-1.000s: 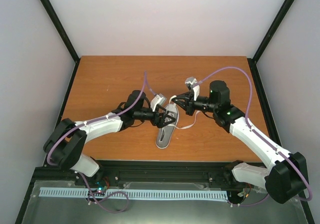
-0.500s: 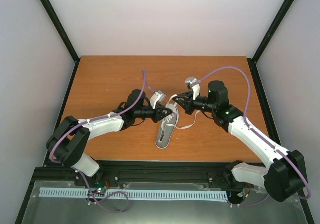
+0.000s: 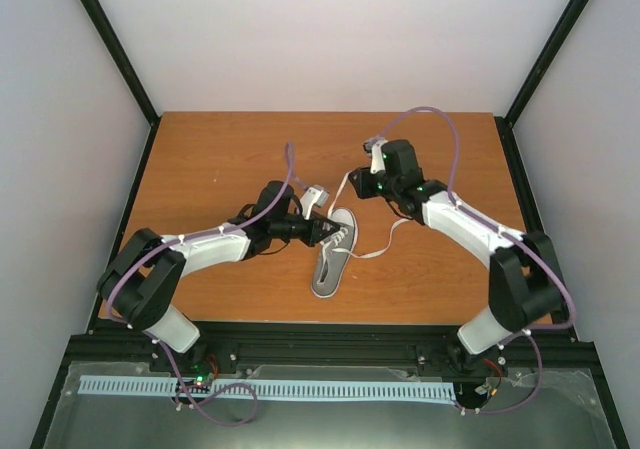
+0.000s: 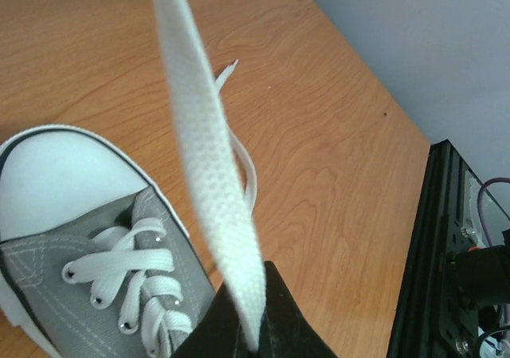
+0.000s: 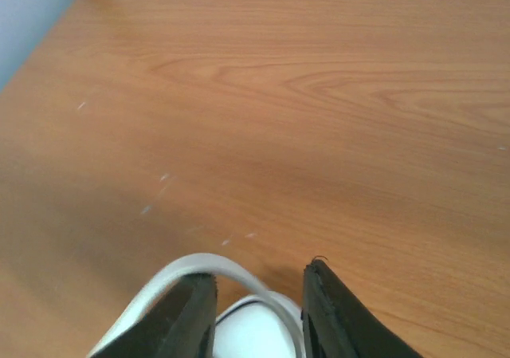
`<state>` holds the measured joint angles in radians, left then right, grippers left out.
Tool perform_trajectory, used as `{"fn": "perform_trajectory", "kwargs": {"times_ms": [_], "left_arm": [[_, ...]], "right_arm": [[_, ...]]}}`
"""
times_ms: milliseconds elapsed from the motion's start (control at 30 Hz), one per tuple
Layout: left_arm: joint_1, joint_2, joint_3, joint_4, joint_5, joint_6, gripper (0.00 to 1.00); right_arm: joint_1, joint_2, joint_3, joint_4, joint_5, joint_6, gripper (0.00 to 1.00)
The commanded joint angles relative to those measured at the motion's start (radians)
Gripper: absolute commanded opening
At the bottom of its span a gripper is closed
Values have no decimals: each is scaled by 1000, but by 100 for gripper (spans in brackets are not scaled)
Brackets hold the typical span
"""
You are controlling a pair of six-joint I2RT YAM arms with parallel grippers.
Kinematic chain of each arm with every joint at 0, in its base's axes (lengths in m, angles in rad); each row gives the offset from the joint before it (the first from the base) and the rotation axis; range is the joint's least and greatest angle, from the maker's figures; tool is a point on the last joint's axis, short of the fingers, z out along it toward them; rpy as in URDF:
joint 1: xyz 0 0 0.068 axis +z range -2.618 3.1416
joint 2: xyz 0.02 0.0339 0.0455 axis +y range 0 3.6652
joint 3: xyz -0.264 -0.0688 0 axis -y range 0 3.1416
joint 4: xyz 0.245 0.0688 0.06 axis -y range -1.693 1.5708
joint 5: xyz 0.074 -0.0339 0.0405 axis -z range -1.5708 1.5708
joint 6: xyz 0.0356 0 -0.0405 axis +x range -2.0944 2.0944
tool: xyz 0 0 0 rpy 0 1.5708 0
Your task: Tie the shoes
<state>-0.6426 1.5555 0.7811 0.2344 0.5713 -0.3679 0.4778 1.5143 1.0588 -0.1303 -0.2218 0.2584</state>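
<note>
Grey sneaker (image 3: 333, 259), lace-gathering step: left gripper (image 4: 253, 336) jaws clenching white lace (image 4: 209, 175) taut. Right gripper (image 5: 259, 277) jaws standing parted, lace loop (image 5: 215, 262) slack between them. Next move likely calling for crossing strands.

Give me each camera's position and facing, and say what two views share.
Top external: above and behind the arm bases, looking down on the brown wooden table; both arms show, left fingers and right fingers by the small grey canvas sneaker.
Left wrist: on the left arm, looking past shut left fingers pinching a flat white lace, over the sneaker's toe.
Right wrist: on the right arm, facing table; parted right fingers frame a lace curve.
Shared: top and left wrist both show the sneaker.
</note>
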Motion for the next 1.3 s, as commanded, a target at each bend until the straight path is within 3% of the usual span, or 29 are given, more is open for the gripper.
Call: {"fn": "perform_trajectory", "kwargs": {"times_ms": [0, 100, 167, 300, 567, 1033, 1133, 1233, 1267], "left_arm": [[26, 27, 21, -15, 6, 2, 1], [46, 38, 9, 12, 4, -19, 1], [52, 45, 4, 21, 11, -16, 1], [54, 45, -11, 49, 27, -14, 1], [54, 54, -34, 80, 50, -4, 1], [52, 86, -31, 93, 110, 24, 2], [50, 94, -26, 95, 132, 32, 5], [47, 112, -12, 95, 167, 36, 8], [46, 124, -2, 94, 191, 35, 10]], "right_arm": [[2, 113, 99, -81, 229, 48, 40], [2, 134, 115, -115, 309, 88, 66], [0, 113, 90, -140, 376, 125, 77], [-16, 37, -11, -206, 449, 186, 81], [-26, -25, -196, -250, 387, 330, 79], [-7, 142, -195, -216, 368, 336, 46], [-7, 166, -192, -219, 369, 328, 29], [-7, 161, -188, -224, 358, 323, 4], [-7, 144, -192, -219, 343, 319, 3]]}}
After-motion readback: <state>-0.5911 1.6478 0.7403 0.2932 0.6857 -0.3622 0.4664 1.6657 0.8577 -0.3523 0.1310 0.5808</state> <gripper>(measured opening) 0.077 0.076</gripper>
